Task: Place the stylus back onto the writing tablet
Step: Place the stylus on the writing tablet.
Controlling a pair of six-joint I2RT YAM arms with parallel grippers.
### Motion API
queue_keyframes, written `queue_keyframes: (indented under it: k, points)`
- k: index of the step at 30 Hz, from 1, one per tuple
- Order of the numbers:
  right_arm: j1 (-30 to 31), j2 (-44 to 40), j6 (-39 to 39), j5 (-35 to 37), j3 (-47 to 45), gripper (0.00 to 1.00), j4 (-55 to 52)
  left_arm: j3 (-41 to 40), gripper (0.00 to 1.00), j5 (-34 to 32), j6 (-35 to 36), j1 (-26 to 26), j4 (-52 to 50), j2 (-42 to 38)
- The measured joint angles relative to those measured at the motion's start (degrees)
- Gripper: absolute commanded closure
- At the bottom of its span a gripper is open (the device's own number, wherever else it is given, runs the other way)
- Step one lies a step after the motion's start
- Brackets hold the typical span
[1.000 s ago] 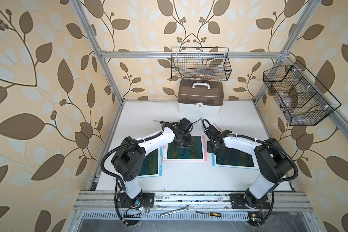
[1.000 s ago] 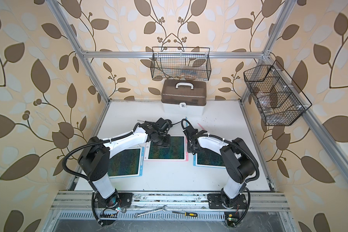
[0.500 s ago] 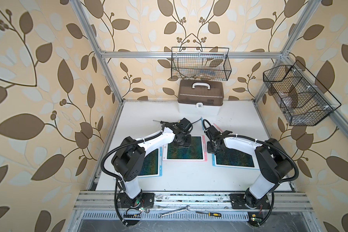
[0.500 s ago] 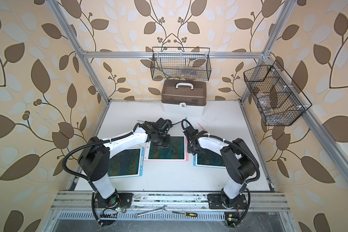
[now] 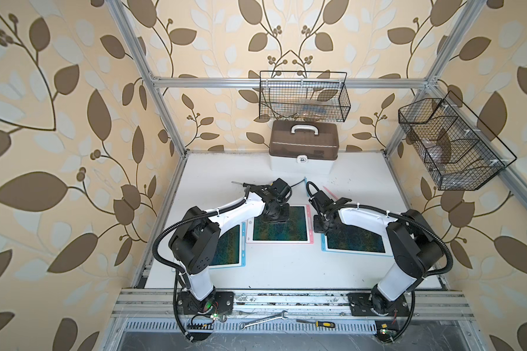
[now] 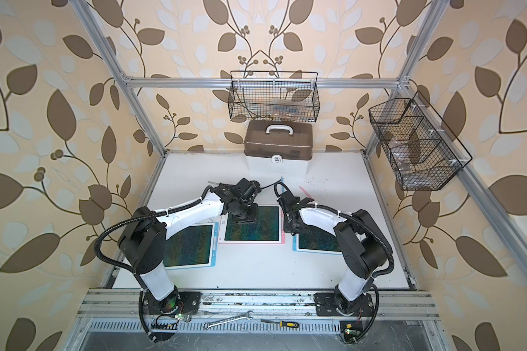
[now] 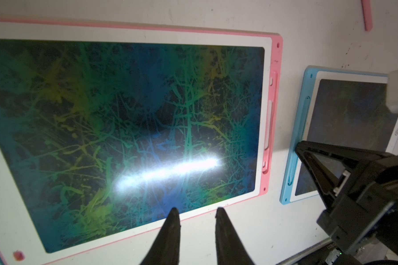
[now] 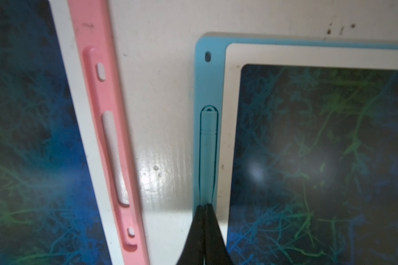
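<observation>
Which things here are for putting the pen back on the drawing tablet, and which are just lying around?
For the job: thin blue plastic stylus; blue-framed writing tablet under the right arm; right tool.
Just lying about: brown-lidded white plastic box; black wire basket; silver metal wrench; yellow-handled screwdriver.

blue tablet (image 5: 230, 243) at eight o'clock partly under left arm (image 5: 235, 209); stylus (image 8: 207, 149) end hidden behind right gripper (image 8: 204, 206), basket (image 5: 303, 100) contents at twelve o'clock indistinct

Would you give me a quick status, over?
Left gripper open, empty, over pink tablet. Right gripper shut, tips at blue stylus seated in blue tablet. Pink stylus loose on table.
</observation>
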Motion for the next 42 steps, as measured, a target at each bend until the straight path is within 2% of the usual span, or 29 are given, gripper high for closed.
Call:
queue_keyframes:
  k: [9, 20, 26, 30, 35, 42]
  points:
    - [-0.4, -0.9, 0.3, -0.9, -0.9, 1.00, 0.6, 0.0, 0.72, 0.0, 0.0, 0.0, 0.0, 0.0]
    - [-0.4, -1.8, 0.0, -1.2, -0.2, 0.74, -2.6, 0.0, 0.69, 0.0, 0.0, 0.0, 0.0, 0.0]
    - [-1.0, -3.1, -0.8, -0.9, 5.4, 0.65, -5.0, 0.0, 0.67, 0.0, 0.0, 0.0, -0.1, 0.0]
    - [-3.3, -3.4, -2.2, -0.9, 9.4, 0.56, -5.6, 0.1, 0.65, 0.0, 0.2, 0.0, -0.3, 0.0]
    - [-8.1, -3.3, -5.0, -1.2, 12.8, 0.49, -6.6, 1.2, 0.63, 0.0, 0.7, 0.0, -1.2, 0.0]
    - [-13.8, -0.5, -10.9, -1.5, 19.5, 0.42, -9.0, 2.8, 0.53, -0.3, 1.4, 0.0, -2.5, 0.0]
